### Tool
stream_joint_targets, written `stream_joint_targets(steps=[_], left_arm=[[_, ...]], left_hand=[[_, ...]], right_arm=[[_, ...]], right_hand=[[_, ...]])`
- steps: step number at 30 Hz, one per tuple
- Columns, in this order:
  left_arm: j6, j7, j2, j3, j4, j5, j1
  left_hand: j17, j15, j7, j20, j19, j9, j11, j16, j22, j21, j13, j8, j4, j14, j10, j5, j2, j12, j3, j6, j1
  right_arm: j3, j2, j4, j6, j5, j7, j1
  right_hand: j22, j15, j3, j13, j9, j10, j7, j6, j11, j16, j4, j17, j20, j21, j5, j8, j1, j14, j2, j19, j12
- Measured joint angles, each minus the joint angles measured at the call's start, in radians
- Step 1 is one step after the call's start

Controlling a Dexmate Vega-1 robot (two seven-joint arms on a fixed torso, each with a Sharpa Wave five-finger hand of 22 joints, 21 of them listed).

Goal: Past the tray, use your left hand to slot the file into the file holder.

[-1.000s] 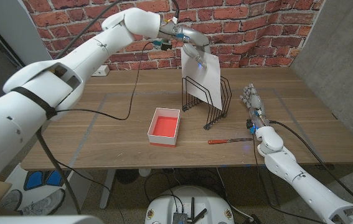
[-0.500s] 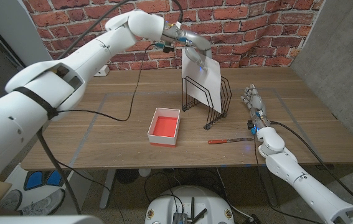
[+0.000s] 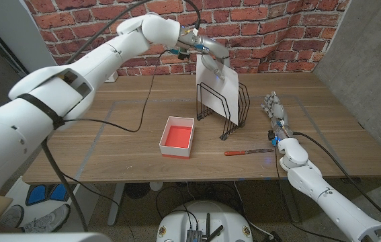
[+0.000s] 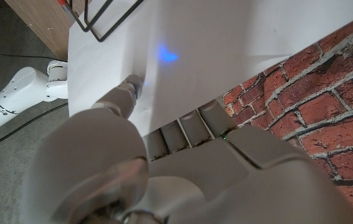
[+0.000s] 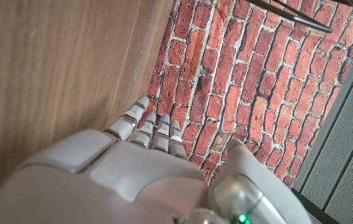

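A white file (image 3: 221, 89) stands tilted in the black wire file holder (image 3: 225, 107) behind the tray. My left hand (image 3: 211, 56) grips the file's top edge from above. In the left wrist view the file (image 4: 182, 50) is pinched between my thumb and fingers (image 4: 128, 93), with a wire of the file holder (image 4: 104, 22) beyond it. My right hand (image 3: 273, 107) waits above the table to the right of the holder, fingers straight and holding nothing. The right hand (image 5: 145, 162) appears again in the right wrist view, fingers extended toward the brick wall.
A white tray with a red inside (image 3: 178, 136) sits in front of the holder, to its left. A red-handled tool (image 3: 246, 152) lies near the front edge. A black cable (image 3: 143, 101) crosses the table's left half. The brick wall (image 3: 271, 33) stands behind.
My left hand has drifted slightly down with the file's top edge, lowering the sheet a little. The right hand has stayed put.
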Motion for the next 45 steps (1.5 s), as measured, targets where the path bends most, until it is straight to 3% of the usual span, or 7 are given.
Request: stream_joint_targets(steps=[45], left_arm=[[-0.024,0.024,-0.002,0.027,-0.015,0.071,0.017]], left_hand=[[0.0,0.0,0.0,-0.002,-0.002,0.0,0.0,0.0,0.0,0.0,0.0,0.0,0.0,0.0,0.0,0.0,0.0,0.0,0.0,0.0,0.0]], right_arm=[[0.004,-0.014,-0.009,-0.005,0.001,0.015,0.002]], right_hand=[[0.0,0.0,0.0,0.0,0.0,0.0,0.005,0.005,0.0,0.0,0.0,0.001,-0.004,0.0,0.0,0.0,-0.012,0.0,-0.004,0.004,0.0]])
